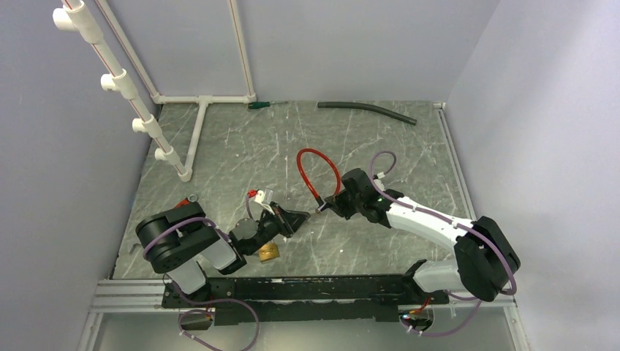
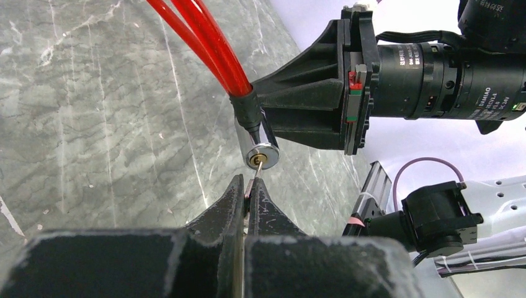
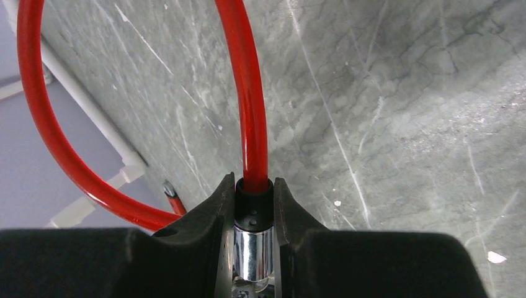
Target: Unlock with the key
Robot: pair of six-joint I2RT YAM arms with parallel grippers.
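A red cable lock (image 1: 316, 170) forms a loop over the marble table. Its chrome cylinder (image 2: 258, 146) with a brass keyhole faces my left gripper. My right gripper (image 1: 327, 205) is shut on that cylinder (image 3: 253, 248), with the red cable (image 3: 251, 99) rising out of the jaws. My left gripper (image 1: 295, 217) is shut on a thin key (image 2: 254, 176), whose tip touches the brass keyhole. I cannot tell how deep the key sits.
A brass padlock (image 1: 268, 252) lies below the left gripper. A white PVC pipe frame (image 1: 191, 139) stands at the left and back. A dark hose (image 1: 368, 110) and a green-tipped tool (image 1: 259, 105) lie at the far edge. A small red item (image 1: 254, 194) lies left of the grippers.
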